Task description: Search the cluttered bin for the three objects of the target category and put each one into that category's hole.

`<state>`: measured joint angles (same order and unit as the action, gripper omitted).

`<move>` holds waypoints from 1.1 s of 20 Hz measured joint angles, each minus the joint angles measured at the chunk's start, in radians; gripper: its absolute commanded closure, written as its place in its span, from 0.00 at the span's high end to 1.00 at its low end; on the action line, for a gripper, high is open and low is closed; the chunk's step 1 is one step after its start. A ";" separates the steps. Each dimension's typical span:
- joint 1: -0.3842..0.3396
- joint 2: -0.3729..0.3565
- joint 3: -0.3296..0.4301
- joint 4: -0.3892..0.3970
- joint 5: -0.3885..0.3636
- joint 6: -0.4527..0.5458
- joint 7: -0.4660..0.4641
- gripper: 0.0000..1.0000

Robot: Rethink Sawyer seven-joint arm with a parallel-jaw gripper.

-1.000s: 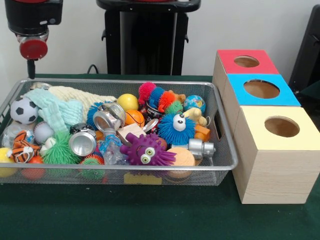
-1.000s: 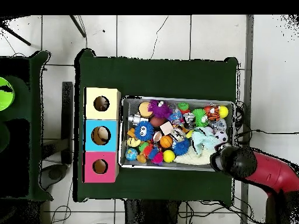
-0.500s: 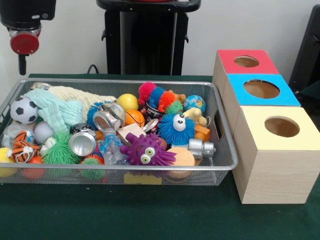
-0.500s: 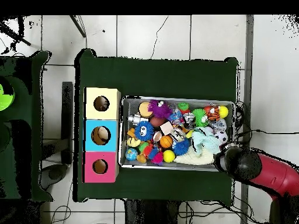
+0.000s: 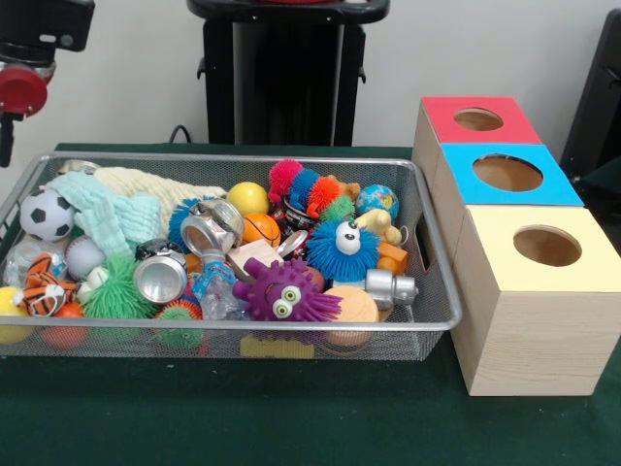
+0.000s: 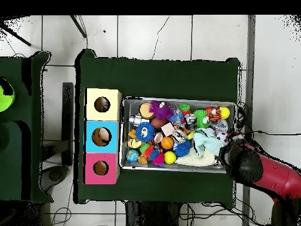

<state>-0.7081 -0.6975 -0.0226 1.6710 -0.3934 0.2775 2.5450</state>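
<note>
A wire mesh bin (image 5: 427, 320) (image 6: 179, 101) holds a jumble of toys. Among them are a soccer ball (image 5: 46, 214), a yellow ball (image 5: 247, 198), a small basketball (image 5: 260, 228), a globe ball (image 5: 376, 201), a blue spiky toy with eyes (image 5: 342, 249), a purple spiky toy (image 5: 286, 291), metal cans (image 5: 161, 279) and pale cloths (image 5: 112, 209). Beside the bin stand three boxes with round holes: red-topped (image 5: 479, 119) (image 6: 100, 168), blue-topped (image 5: 507, 173) (image 6: 101, 136) and yellow-topped (image 5: 546, 246) (image 6: 101, 105). My gripper (image 5: 8, 136) (image 6: 240, 163) hangs high over the bin's far left corner, holding nothing that shows.
The bin and boxes rest on a green cloth table (image 5: 310, 417). A black stand (image 5: 281, 78) rises behind the bin. My red arm (image 6: 276, 179) reaches in past the bin's corner in the overhead view.
My gripper has slid left and slightly up in the front view, out over the bin's corner. The toys and boxes have not moved.
</note>
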 measured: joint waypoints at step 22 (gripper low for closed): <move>-0.004 -0.006 0.002 0.030 0.097 0.086 0.000 0.00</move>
<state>-0.7120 -0.7031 -0.0206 1.7011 -0.2962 0.3632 2.5450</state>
